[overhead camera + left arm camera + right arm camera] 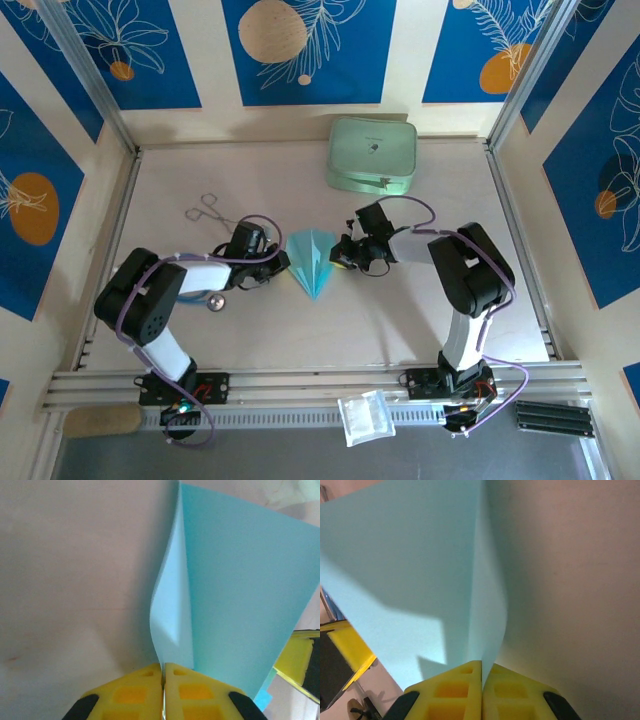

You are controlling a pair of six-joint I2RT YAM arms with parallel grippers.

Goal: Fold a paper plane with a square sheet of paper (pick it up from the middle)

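Paper plane, a blue dart, lies mid-table between the arms. Left gripper is clamped on its left flap and right gripper on its right. Best to hold both pinches level and move evenly, so the centre crease isn't skewed.

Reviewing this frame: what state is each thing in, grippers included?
paper plane: part-folded to a point, side flaps lifted, pinched on both sides.
left gripper: shut on the paper plane's edge.
right gripper: shut on the opposite edge.
mint-green case: closed, lying flat, untouched.
forceps: lying flat, untouched.
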